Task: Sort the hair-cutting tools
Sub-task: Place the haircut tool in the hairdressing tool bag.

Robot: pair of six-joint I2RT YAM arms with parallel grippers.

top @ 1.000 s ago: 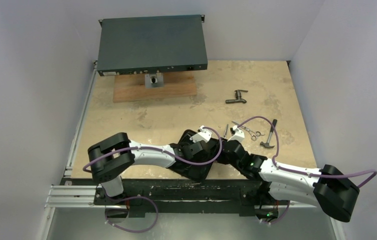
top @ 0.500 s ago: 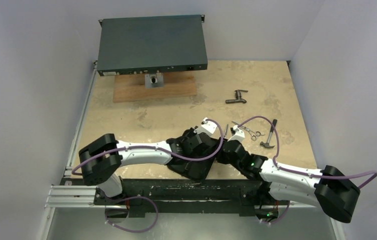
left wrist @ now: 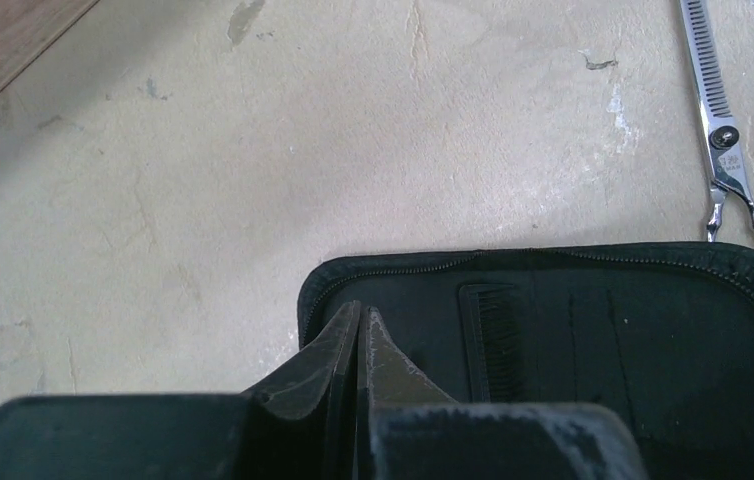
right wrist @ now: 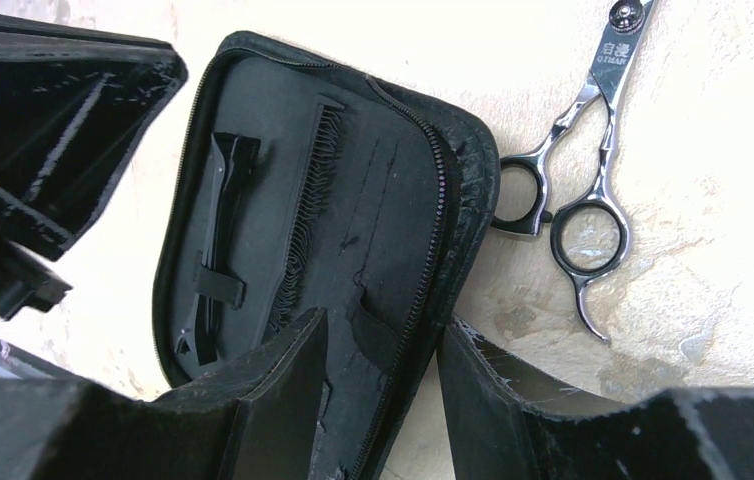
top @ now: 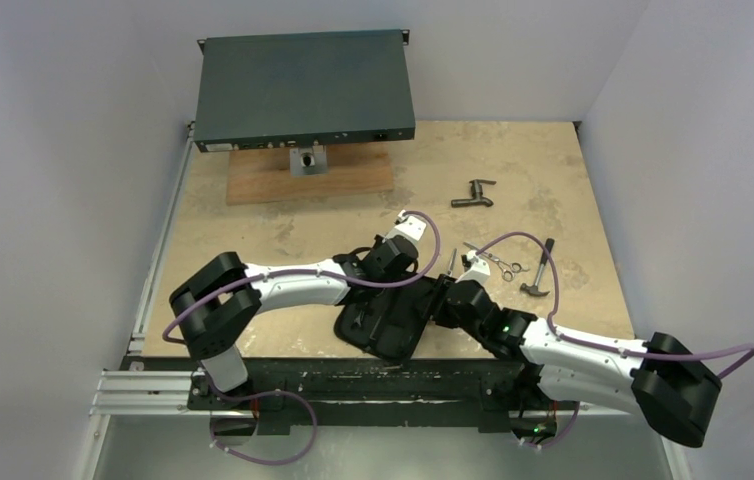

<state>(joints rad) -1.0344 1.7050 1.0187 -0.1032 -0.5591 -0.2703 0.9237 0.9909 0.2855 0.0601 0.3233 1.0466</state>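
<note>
My left tool [left wrist: 358,312] was clenched with nothing in it, its worn black tips over a corner of the open zip case [right wrist: 393,200]. The right tool's [right wrist: 385,322] jaws stood half apart astride the case's zipped fabric rim; I couldn't tell whether they gripped it. Inside, the slim toothed comb [right wrist: 308,220] sat in a pocket beside the thin black clip [right wrist: 218,240] under its strap. The polished steel scissors [right wrist: 605,140] lay on the mottled beige desk [right wrist: 713,220], finger rings just beside the rim.
</note>
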